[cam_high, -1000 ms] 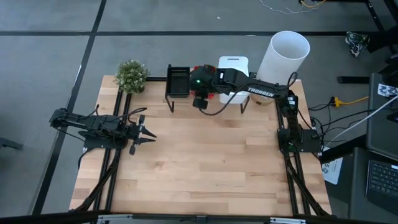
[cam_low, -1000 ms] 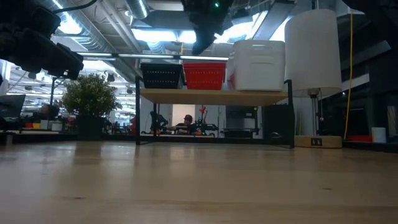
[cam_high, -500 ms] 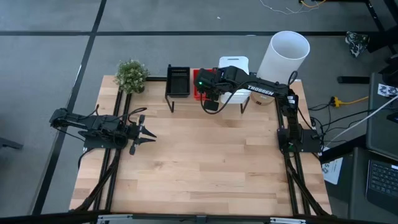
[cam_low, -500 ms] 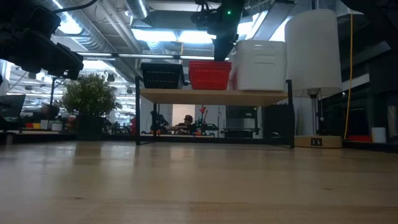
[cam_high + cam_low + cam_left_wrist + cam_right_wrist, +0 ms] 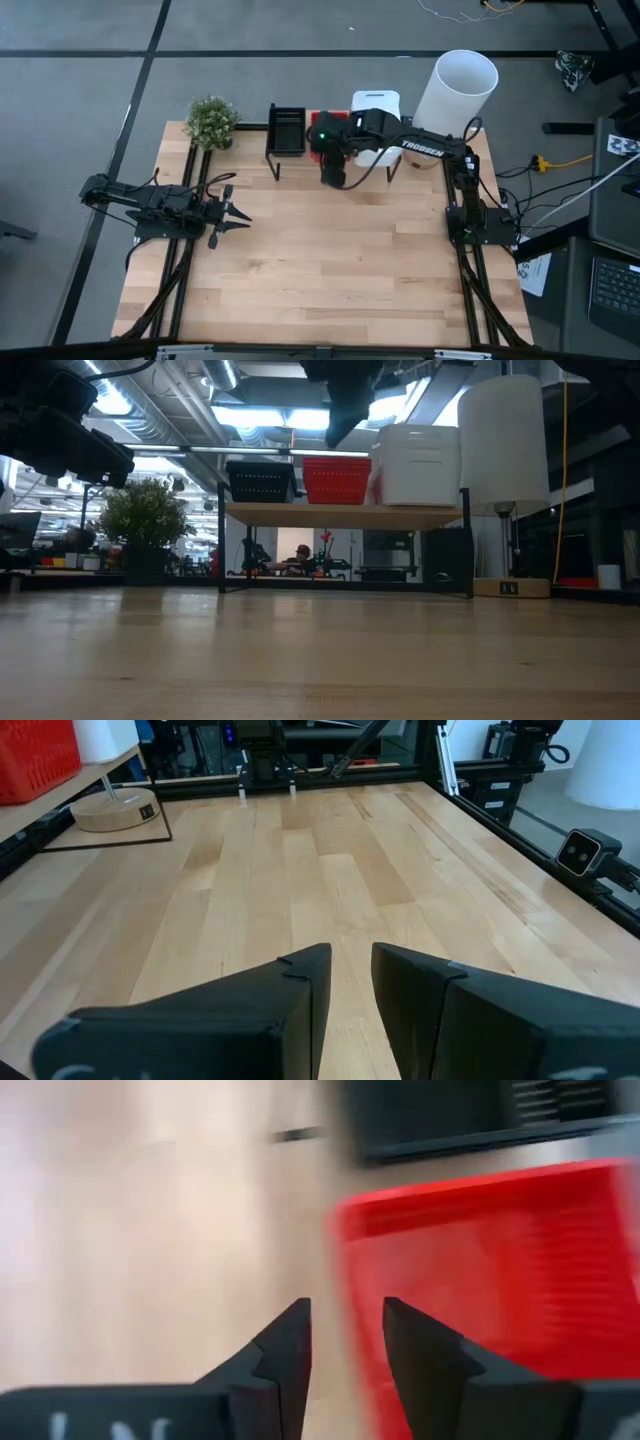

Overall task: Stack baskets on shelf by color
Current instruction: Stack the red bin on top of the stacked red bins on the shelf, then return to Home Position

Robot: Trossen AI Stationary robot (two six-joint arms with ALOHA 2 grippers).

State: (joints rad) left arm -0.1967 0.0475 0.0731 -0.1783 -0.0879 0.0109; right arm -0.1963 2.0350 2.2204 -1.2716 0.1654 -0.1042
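Overhead, the light-wood surface (image 5: 330,250) carries the shelf (image 5: 390,162) along its far edge. On the shelf sit a black basket (image 5: 286,131), its long axis running from the near edge to the far edge, a red basket (image 5: 314,121) mostly covered by the right arm, and a white basket stack (image 5: 375,101). A tall white cylinder (image 5: 456,88) stands to the right, a small plant (image 5: 211,121) to the left. White letters reading "TROSSEN" show on the right arm. The left end effector (image 5: 238,212) waits low on the left side, pointing right.

From surface height, black (image 5: 259,481), red (image 5: 336,480) and white (image 5: 420,464) stacks stand side by side on the shelf top (image 5: 345,513); the right end effector (image 5: 342,428) hangs above the red one.

Left wrist view: its end effector (image 5: 350,970) shows fingers slightly parted, holding nothing.

Right wrist view: its end effector (image 5: 345,1332) is released, fingers a little apart, straddling the red basket's (image 5: 500,1270) rim without gripping.
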